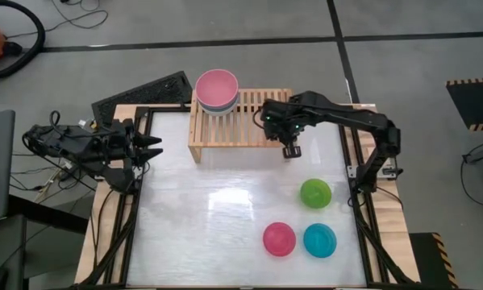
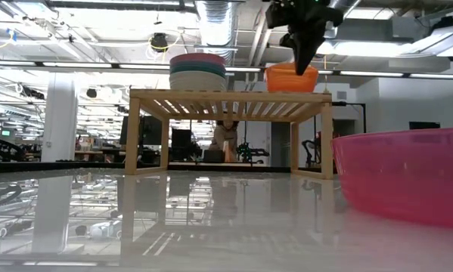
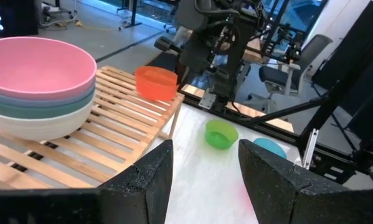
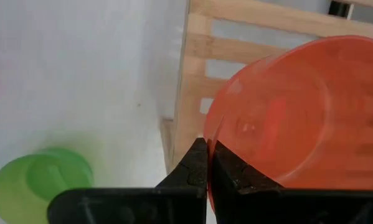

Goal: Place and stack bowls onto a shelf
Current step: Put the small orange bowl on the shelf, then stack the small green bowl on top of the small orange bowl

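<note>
The light-wood shelf (image 1: 249, 133) stands at the table's far side. A stack of larger bowls (image 1: 217, 89), pink on top, sits on its left end and also shows in the low view (image 2: 198, 72). A small orange bowl (image 2: 290, 78) stands upright at the shelf's right near corner. My right gripper (image 4: 208, 146) is shut on it from above. In the high view my right arm (image 1: 291, 150) hides the bowl. My left gripper (image 3: 205, 163) is open and empty at the table's left edge (image 1: 154, 147). My right gripper pinches the orange bowl's rim (image 4: 212, 127) on the bowl's near side, with one finger inside the bowl and one outside. The fingers come from above, pointing down. The bowl is upright with its base at the slats of the shelf (image 2: 290, 91); whether it rests on them I cannot tell.
A green bowl (image 1: 315, 193), a magenta bowl (image 1: 279, 239) and a cyan bowl (image 1: 319, 240) lie on the white table top at the right near side. The magenta bowl fills the low view's right (image 2: 408, 177). Bare slats lie between the stack and the orange bowl.
</note>
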